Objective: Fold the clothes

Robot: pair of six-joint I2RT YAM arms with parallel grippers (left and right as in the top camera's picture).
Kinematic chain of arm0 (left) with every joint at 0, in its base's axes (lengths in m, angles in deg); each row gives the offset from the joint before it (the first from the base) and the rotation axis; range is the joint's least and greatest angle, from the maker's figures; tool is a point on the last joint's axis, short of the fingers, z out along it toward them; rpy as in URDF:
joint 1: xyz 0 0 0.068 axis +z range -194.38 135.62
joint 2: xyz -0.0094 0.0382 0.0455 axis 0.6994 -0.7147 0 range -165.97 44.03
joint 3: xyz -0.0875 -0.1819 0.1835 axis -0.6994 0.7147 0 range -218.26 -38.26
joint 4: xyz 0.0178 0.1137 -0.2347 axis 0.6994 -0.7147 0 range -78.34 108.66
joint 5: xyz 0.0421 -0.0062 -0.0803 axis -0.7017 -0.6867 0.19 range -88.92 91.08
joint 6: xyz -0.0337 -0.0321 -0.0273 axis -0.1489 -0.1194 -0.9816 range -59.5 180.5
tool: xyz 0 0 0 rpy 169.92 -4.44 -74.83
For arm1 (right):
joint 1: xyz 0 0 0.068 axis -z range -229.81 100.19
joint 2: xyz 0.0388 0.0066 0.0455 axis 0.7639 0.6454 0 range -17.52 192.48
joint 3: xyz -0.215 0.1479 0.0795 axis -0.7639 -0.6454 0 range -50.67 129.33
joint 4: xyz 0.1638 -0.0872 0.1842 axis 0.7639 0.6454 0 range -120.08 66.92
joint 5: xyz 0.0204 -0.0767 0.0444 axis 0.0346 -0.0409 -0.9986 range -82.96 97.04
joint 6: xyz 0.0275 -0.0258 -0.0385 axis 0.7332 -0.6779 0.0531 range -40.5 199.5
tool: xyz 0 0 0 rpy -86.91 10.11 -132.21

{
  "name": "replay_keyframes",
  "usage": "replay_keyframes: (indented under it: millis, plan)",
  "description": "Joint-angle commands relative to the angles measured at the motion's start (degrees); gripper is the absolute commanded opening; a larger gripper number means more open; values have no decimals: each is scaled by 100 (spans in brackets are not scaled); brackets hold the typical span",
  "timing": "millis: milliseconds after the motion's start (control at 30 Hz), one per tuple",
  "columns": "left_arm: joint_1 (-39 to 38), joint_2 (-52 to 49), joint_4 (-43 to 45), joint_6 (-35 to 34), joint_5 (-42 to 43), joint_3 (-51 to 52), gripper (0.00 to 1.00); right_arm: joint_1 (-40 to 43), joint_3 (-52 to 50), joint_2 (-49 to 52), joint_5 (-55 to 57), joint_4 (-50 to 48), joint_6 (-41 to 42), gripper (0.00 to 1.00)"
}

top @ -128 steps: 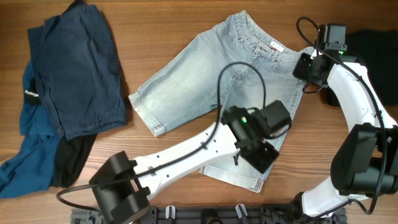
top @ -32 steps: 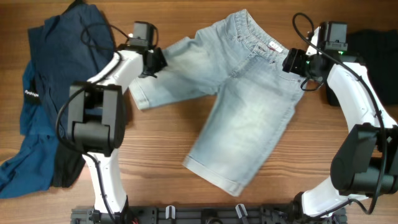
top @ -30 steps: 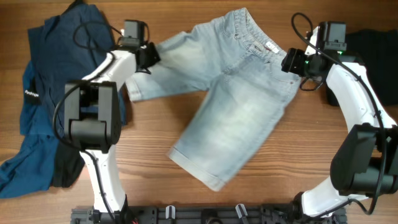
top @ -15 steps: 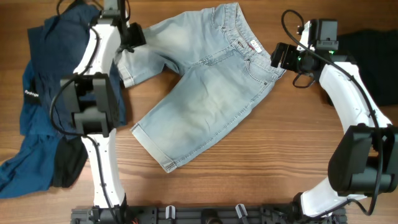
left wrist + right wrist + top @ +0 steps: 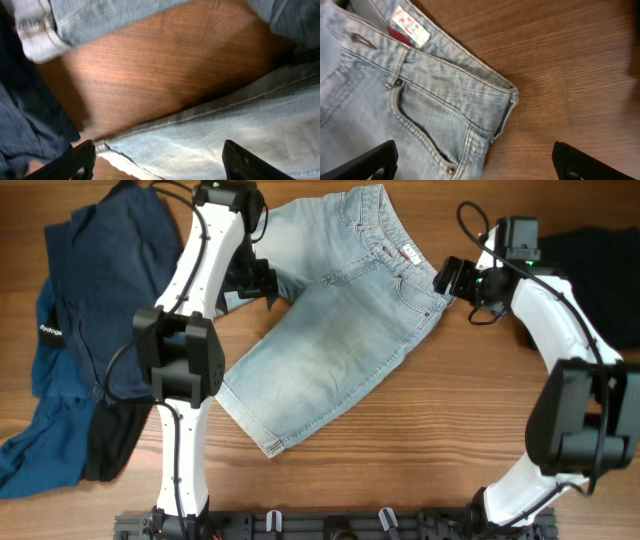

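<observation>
Across the middle of the wooden counter (image 5: pixel 450 440), the pair of faded light blue denim shorts (image 5: pixel 340 330) is lying spread flat on a diagonal. Its waistband (image 5: pixel 405 255) is pointing toward the upper right, one leg is running down-left to its cuffed hem (image 5: pixel 262 435), and the other is reaching up-left beneath my left arm. I am seeing the left gripper (image 5: pixel 262 282) hanging over the gap between the two legs, its jaws standing wide with nothing between them. The right gripper (image 5: pixel 450 277) is hovering just beside the waistband corner (image 5: pixel 506 95), likewise wide and empty. I am judging the denim to be light and limp yet with some body, so it is likely going to crease along a line rather than slump. The doubled waistband and cuff are offering the firmest, least slippery places to pinch. The pile of dark navy garments (image 5: pixel 110 300) is sitting just beside the upper leg, so I am taking care not to snag it.
</observation>
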Motion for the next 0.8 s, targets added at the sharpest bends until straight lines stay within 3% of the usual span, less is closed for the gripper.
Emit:
replay_keyframes:
  millis: [0,100,200,267,367,433,567,667,767]
  plan:
    - [-345,234,-90,-654,-409,-59,80,4,90,387,-199,-125,83,99]
    - [-651,501,-127,-946,-638,-59,80,4,87,509,-197,-304,83,93]
    - [-955,828,-127,-1187,-706,-59,80,4,90,636,-177,-562,81,78]
    - [-1202,1073,-125,-1449,-944,-59,80,-2,87,717,-177,-697,83,57]
    - [-1478,1294,-127,-1589,-1080,-59,80,-2,87,793,-177,-743,81,38]
    - [-1655,1360,-125,-1650,-1082,-59,80,-2,87,872,-175,-717,48,35]
    - [-1801,1360,-118,-1912,-1113,-59,81,-2,87,1003,-83,-599,101,40]
    - [-1825,1360,-26,-2273,-1204,-59,81,-2,87,1086,229,-597,671,40]
    - [-1825,1360,236,-2494,-1303,-59,81,-2,87,1086,570,-527,1126,27]
